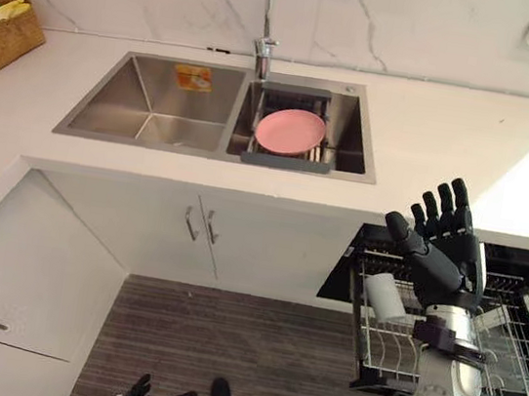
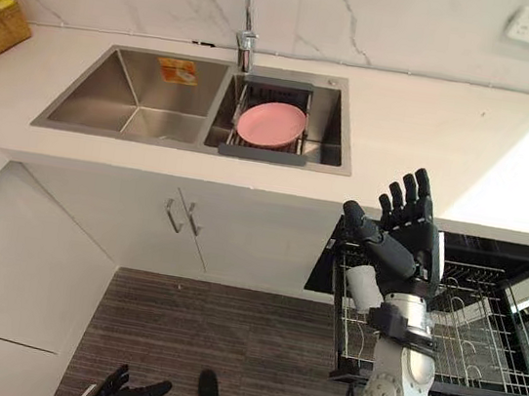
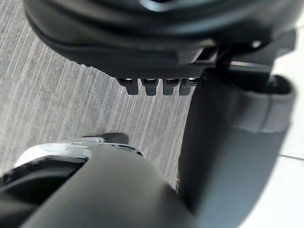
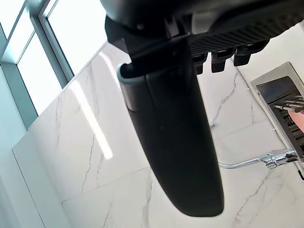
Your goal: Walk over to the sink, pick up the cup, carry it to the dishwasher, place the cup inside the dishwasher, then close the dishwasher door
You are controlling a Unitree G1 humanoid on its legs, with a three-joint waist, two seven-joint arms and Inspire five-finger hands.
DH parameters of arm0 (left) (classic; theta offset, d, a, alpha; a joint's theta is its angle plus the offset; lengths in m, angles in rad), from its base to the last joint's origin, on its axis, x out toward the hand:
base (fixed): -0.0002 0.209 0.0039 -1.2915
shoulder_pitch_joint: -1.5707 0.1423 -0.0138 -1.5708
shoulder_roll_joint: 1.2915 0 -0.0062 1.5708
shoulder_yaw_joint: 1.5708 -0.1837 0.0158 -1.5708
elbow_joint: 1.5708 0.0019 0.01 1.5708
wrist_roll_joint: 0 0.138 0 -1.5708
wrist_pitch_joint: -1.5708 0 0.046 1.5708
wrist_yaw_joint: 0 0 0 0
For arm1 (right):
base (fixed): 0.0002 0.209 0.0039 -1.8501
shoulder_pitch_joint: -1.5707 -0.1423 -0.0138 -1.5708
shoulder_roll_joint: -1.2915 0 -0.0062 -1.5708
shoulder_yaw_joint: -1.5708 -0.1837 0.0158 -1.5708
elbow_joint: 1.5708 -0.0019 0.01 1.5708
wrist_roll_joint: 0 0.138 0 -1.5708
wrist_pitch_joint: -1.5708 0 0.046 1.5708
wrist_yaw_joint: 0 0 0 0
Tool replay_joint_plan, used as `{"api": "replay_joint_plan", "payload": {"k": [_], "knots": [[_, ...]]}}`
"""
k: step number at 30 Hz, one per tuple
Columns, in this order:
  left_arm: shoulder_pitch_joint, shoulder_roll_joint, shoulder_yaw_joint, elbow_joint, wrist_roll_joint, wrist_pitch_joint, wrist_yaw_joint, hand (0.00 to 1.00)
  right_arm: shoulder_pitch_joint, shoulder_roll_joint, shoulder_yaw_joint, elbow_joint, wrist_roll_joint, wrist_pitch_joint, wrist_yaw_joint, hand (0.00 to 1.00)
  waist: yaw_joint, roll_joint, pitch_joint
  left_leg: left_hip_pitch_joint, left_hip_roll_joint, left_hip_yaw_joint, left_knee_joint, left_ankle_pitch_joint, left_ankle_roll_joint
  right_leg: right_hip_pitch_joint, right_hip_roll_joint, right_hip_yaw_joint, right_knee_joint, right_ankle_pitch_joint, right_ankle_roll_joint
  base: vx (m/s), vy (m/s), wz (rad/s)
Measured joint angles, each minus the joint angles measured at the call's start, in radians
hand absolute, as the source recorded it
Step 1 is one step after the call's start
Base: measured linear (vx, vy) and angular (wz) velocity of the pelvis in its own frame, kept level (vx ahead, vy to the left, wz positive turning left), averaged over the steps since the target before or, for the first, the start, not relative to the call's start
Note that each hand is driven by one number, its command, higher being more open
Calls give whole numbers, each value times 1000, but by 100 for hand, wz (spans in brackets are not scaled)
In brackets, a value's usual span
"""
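White cup sits in dishwasher rack; right hand raised beside it, fingers straight, empty.

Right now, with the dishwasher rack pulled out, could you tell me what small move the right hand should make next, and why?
Probably lower the right hand toward the front of the rack to start pushing it in. The cup already lies in the rack's left end, and the hand is open above it, holding nothing.
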Motion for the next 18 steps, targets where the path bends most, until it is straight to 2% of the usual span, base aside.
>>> {"api": "replay_joint_plan", "payload": {"k": [2,3,4,5,6,9,11,13,18], "knots": [[-12,8,-10,21,14,12,-1,100,31,9,1,-9,0,-5,-4,100,-20,-9,-3,8,6,-30,0,-1,-2,-35,76,115,-38,-55,38,76,-6,55],[-24,17,-10,38,18,15,-3,100,54,8,-2,-28,1,-5,-9,100,-19,-21,-8,13,1,-39,0,-3,-6,-42,107,154,-121,-54,40,75,-29,34],[-27,22,-10,43,19,17,-4,100,60,8,-2,-37,2,-7,-9,100,-20,-31,-11,17,-6,-41,0,-2,-11,-43,115,162,-171,-48,37,86,-61,20],[-29,35,-9,46,27,20,-4,100,59,7,-2,-41,6,-15,-7,100,-21,-58,-13,29,-26,-41,0,-2,-18,-40,116,169,-261,8,35,98,-129,12],[-35,39,-6,54,37,22,-3,100,59,5,-10,-47,13,-21,-4,100,-22,-68,-15,38,-38,-43,-1,-4,-21,-20,111,172,-308,15,74,100,-135,6],[-29,26,7,57,36,27,-2,100,58,1,-25,-66,39,-22,-5,100,-22,-52,-22,48,-14,-27,-1,-10,-34,15,144,178,-392,45,64,67,-90,-17],[-27,20,27,59,34,32,-3,100,52,-9,-19,-81,53,-25,-3,100,-21,-51,-23,53,7,9,-1,-18,-46,35,171,211,-456,79,59,72,-72,-48],[-29,20,26,75,32,30,-3,100,48,-14,-15,-80,52,-26,3,100,-26,-46,-24,66,12,27,-1,-24,-49,54,178,232,-485,98,54,104,-42,-37],[-29,18,24,79,13,33,-2,100,48,-14,-3,-78,52,-26,5,100,-30,-40,-24,79,10,32,-1,-35,-52,77,179,235,-509,100,55,65,-11,-6]]}}
